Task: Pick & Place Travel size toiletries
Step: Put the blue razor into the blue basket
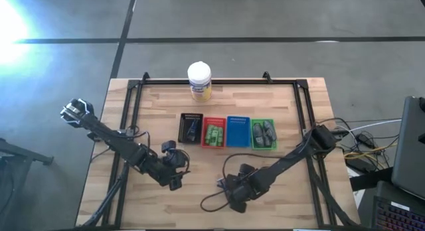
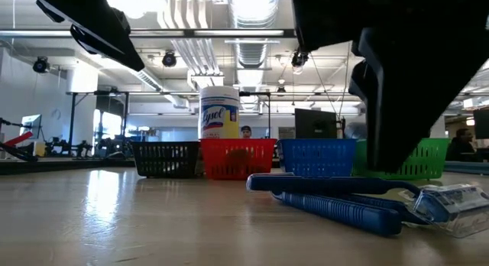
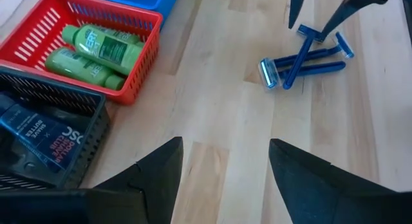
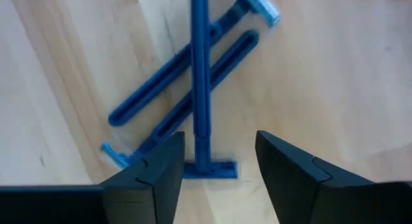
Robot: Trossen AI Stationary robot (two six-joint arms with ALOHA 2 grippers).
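Note:
Three blue disposable razors (image 4: pixel 199 89) lie crossed over one another on the wooden table near its near edge, also seen in the low view (image 2: pixel 344 203) and the left wrist view (image 3: pixel 302 60). My right gripper (image 4: pixel 219 147) is open just above them, with a finger on each side of one razor's handle near its head. My left gripper (image 3: pixel 225 153) is open over bare wood to the left of them (image 1: pixel 174 174). Green bottles (image 3: pixel 96 50) lie in the red tray, a dark tube (image 3: pixel 45 137) in the black tray, and grey oval containers (image 1: pixel 263 133) in the green tray.
Four trays stand in a row mid-table: black (image 1: pixel 191 127), red (image 1: pixel 213 133), blue (image 1: pixel 237 131), green (image 1: pixel 263 134). A white-lidded jar (image 1: pixel 199 81) stands at the far edge. A dark frame rims the table. Bare wood lies between the trays and the near edge.

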